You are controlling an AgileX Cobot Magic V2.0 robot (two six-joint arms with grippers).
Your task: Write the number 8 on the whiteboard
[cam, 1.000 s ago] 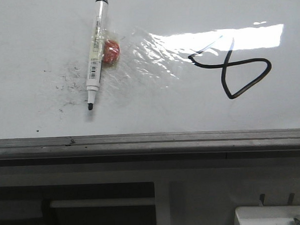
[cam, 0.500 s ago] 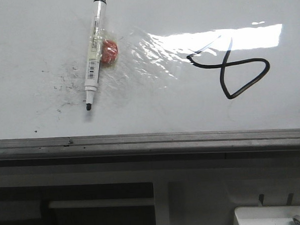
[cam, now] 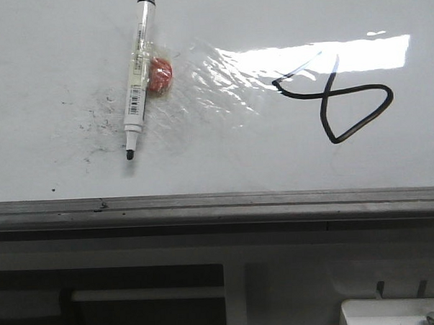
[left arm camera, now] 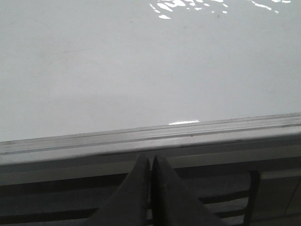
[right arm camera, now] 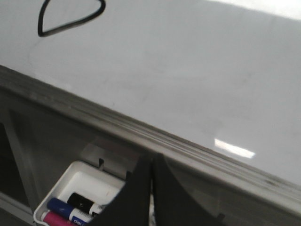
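Though cropped, number 8 [right arm camera: 70, 18] legible.

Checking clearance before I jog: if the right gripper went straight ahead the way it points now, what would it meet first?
Probably the grey edge rail of the whiteboard: the shut right gripper points at it from just off the board. Depth is unclear; it might pass above onto bare white surface.
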